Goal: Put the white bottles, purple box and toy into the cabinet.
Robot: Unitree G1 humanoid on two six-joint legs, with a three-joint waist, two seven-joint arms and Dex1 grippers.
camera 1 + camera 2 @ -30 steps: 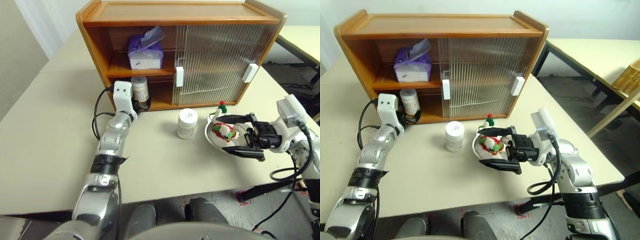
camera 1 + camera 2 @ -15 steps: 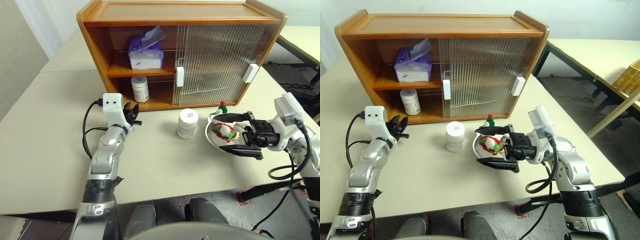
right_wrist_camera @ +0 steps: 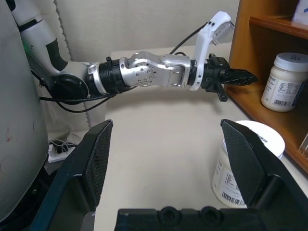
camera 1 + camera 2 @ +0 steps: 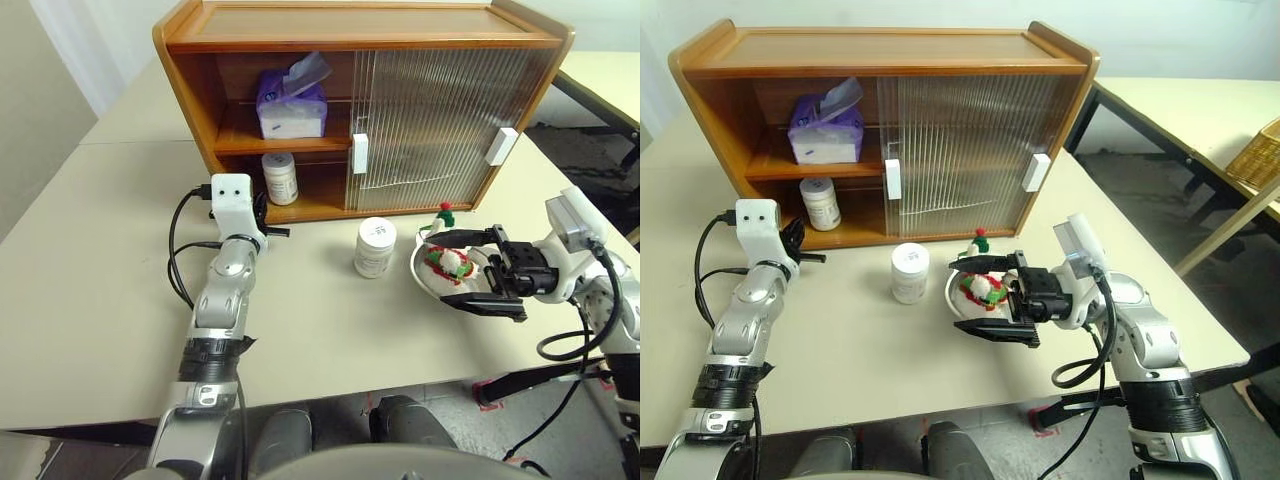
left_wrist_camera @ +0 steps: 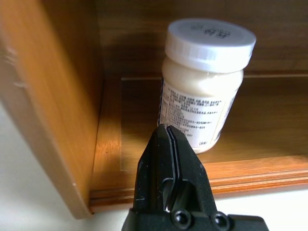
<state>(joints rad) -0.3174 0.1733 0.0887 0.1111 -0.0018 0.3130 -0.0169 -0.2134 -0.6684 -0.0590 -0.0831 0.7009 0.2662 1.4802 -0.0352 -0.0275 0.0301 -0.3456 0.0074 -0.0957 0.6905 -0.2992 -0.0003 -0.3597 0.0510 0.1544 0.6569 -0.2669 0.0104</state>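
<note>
Beige tabletop (image 4: 100, 260) carrying a wooden cabinet (image 4: 360, 25) whose ribbed sliding doors cover its right part, leaving the left bay uncovered; purple box (image 4: 291, 103) on the upper shelf of that bay, white tissue sticking out of its top; one white bottle (image 4: 280, 178) upright on the lower shelf beneath it; second white bottle (image 4: 375, 247) upright on the tabletop in front of the cabinet, near the left door's handle; round bowl (image 4: 428, 274) just right of that bottle, holding the toy (image 4: 447, 262); left hand (image 4: 274, 230) empty, fingers pressed together, just outside the lower shelf and pointing at the shelved bottle; right hand (image 4: 470, 270) spread wide above the bowl and toy, gripping nothing.
</note>
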